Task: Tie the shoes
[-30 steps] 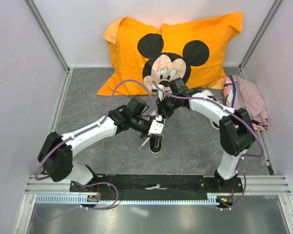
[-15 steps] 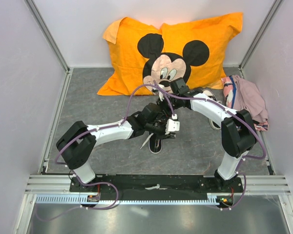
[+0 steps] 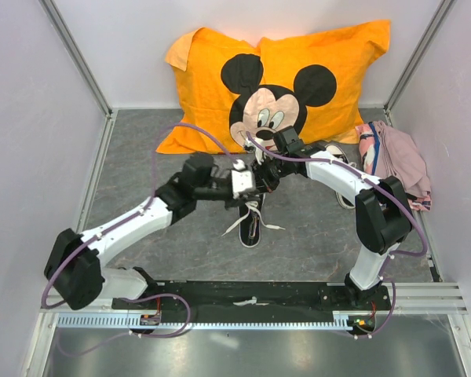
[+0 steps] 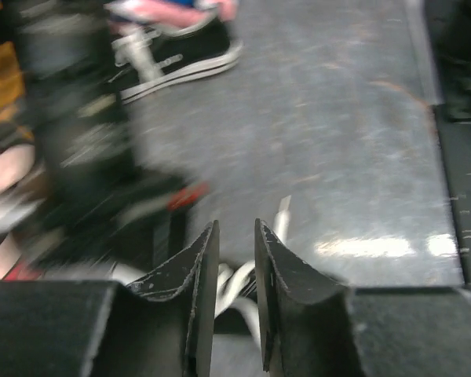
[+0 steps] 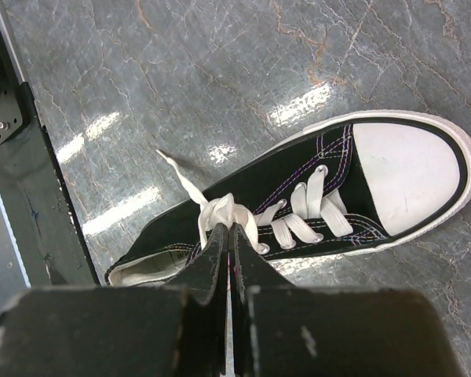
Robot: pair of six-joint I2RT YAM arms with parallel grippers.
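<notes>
One of the shoes (image 3: 251, 226), black with a white toe cap (image 5: 407, 173), lies on the grey floor at the centre, its long white laces (image 5: 220, 210) loose. My right gripper (image 5: 231, 234) hangs above its tongue (image 3: 263, 179), shut on a bunched lace loop. Just left of that is my left gripper (image 3: 246, 182). In its blurred wrist view the jaws (image 4: 235, 234) stand a narrow gap apart, with white lace (image 4: 237, 276) visible beyond them and nothing pinched. The other shoe (image 3: 342, 198) lies at the right, partly hidden by the right arm; it also shows in the left wrist view (image 4: 184, 59).
An orange Mickey Mouse pillow (image 3: 275, 78) leans on the back wall. A pink cloth (image 3: 396, 161) is heaped at the right wall beside the second shoe. The black base rail (image 3: 251, 294) runs along the near edge. Walls close in both sides.
My left gripper has gone from shut to a narrow opening and swung from over the shoe up toward the right gripper. The right gripper stays shut on the lace.
</notes>
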